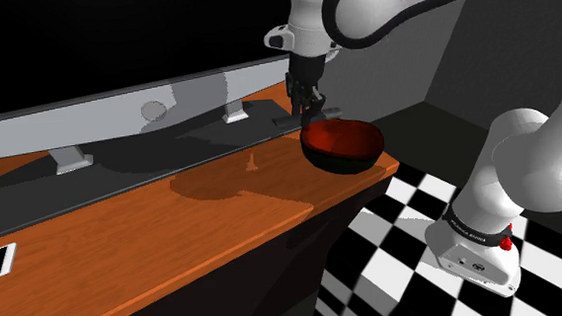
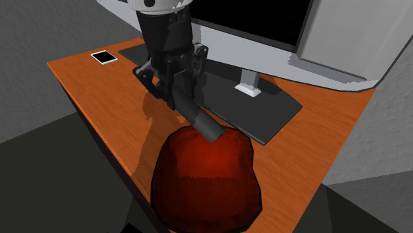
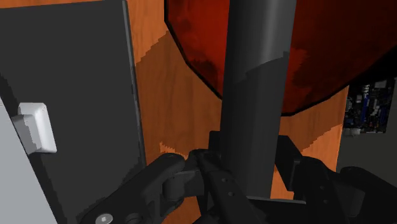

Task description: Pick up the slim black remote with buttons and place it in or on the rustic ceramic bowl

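My gripper [image 2: 177, 86] is shut on a slim dark grey remote [image 2: 202, 122], which is clasped between the black fingers [image 3: 165, 175]. The remote [image 3: 254, 95] lies about level in the hand, and its free end reaches over the near rim of a dark red bowl [image 2: 205, 179]. The bowl [image 1: 343, 144] stands at the corner of the orange wooden table [image 1: 174, 237], at the shoulder view's right. In that view the gripper [image 1: 308, 101] hangs just above the bowl's far left rim. No buttons can be made out on the remote.
A wide screen on two light grey feet [image 2: 249, 86] stands on a dark mat [image 2: 278, 109] behind the bowl. A small white flat device [image 2: 104, 57] lies at the table's far end. The table edge drops to a checkered floor [image 1: 412, 234] beside the bowl.
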